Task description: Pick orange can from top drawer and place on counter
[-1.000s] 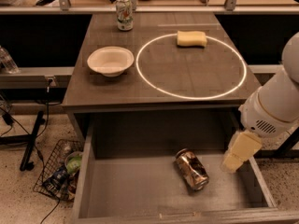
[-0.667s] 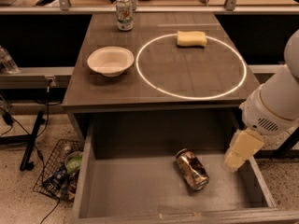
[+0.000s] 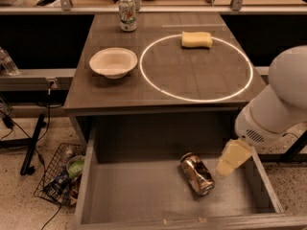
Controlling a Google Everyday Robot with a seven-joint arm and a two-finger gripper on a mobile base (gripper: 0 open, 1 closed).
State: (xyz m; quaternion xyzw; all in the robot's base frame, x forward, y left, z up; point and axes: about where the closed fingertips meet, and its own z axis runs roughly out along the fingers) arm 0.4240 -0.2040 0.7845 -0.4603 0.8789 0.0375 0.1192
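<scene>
Open drawer (image 3: pixel 139 200) below the counter (image 3: pixel 192 80), seen from above. The can (image 3: pixel 197 173) lies on its side on the bare drawer bottom, right of centre, its silver top toward the back and left, its long axis running diagonally to the front right. The gripper (image 3: pixel 232 158) hangs inside the drawer just beside the can, to the can's right, near the right wall and not touching it. Whether it is open or closed cannot be told from this view. The white arm (image 3: pixel 280 104) rises behind it, past the counter's right edge.

Handling, as judged: the can is light if empty, heavier if full; the view does not settle which. Its thin metal wall is stiff enough for a moderate squeeze but dents under a hard one. The glossy, round body is likely slippery, and lying down it may roll when nudged. The best hold looks to be across the mid-body, jaws at right angles to the long axis, clear of the tapered ends.

On the counter: bowl (image 3: pixel 113 62), sponge (image 3: pixel 196 39) and green can (image 3: pixel 127 14); the white circle's middle is bare.
</scene>
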